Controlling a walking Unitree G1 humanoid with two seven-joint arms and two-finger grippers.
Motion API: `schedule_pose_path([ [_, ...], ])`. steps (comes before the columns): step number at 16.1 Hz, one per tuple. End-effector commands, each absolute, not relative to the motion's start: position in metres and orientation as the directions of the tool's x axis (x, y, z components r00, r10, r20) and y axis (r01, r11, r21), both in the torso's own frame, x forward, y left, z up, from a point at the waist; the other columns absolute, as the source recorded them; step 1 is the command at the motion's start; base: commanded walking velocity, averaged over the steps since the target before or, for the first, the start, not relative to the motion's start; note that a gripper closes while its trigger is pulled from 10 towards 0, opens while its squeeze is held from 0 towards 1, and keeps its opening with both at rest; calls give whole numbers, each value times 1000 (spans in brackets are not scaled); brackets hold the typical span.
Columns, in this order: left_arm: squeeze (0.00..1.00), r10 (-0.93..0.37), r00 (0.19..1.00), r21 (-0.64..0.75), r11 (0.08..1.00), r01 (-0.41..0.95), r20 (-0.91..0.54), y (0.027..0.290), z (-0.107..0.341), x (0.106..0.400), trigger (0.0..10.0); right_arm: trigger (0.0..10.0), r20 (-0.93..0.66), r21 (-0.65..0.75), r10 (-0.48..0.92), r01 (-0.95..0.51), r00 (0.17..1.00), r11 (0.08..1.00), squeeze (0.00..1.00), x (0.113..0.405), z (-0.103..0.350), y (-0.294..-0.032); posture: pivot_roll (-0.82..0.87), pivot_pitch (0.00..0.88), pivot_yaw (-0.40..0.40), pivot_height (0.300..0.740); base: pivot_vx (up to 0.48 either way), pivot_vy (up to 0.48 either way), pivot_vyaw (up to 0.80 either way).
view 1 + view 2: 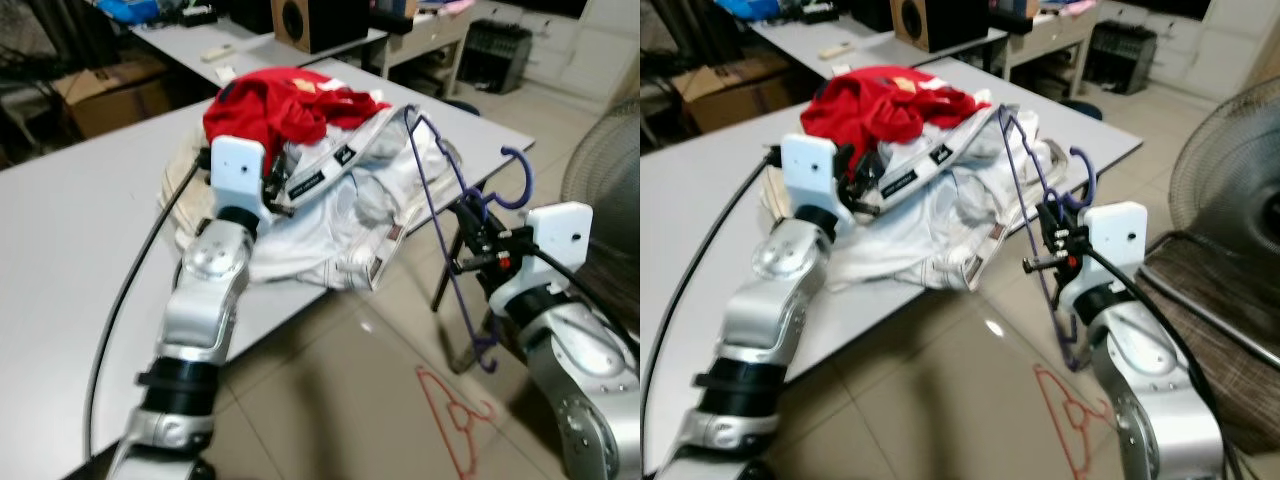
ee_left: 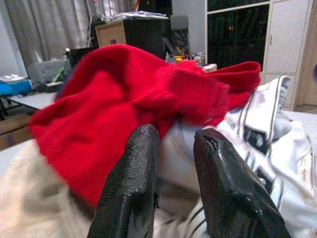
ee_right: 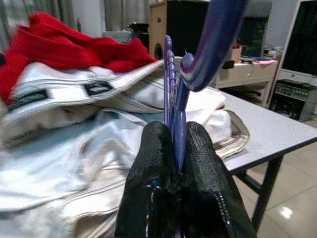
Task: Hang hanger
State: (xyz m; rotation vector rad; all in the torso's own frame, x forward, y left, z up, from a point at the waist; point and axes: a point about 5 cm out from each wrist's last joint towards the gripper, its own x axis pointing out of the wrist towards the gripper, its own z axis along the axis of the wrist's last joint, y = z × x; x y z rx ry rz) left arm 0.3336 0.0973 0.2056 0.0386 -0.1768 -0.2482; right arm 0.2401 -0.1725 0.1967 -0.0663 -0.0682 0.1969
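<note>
Here, in the left eye view, the right hand (image 1: 478, 232) clamps a thin purple hanger (image 1: 447, 215) beside the grey tabletop (image 1: 70, 215); its far tip is in the air above slack white clothes (image 1: 330, 225) and could snag. In the left wrist view, the left hand (image 2: 176, 144) is released against fuzzy red cloth (image 2: 129, 94).

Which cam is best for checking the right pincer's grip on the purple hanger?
Right wrist view: the right pincer is shut on the purple hanger, close up. Both eye views show the whole hanger at the table's edge, but the grip is small. Left wrist view: clothes.
</note>
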Motion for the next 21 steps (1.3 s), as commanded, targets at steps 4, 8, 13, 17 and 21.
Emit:
schedule_pose_path([
  [4,0,-249,942,59,968,242,225,98,221,339,10000,10000,119,-17,222,-222,968,975,0,240,205,-166,-69,51,55,740,362,0,0],
  [8,1000,-299,923,-4,951,309,242,93,225,340,10000,10000,125,-13,231,-231,965,973,0,239,205,-166,-74,46,59,740,87,0,0],
  [13,1000,-402,861,30,910,414,311,94,233,336,10000,10000,136,-14,230,-231,964,973,0,237,207,-170,-81,32,62,740,0,0,0],
  [17,871,-653,690,127,749,651,313,83,231,329,10000,10000,142,-20,271,-271,952,962,0,234,208,-172,-85,19,59,740,0,0,0],
  [21,0,-774,600,193,632,750,200,71,217,333,10000,10000,146,-30,307,-306,940,951,0,227,209,-178,-90,15,61,740,0,0,0],
])
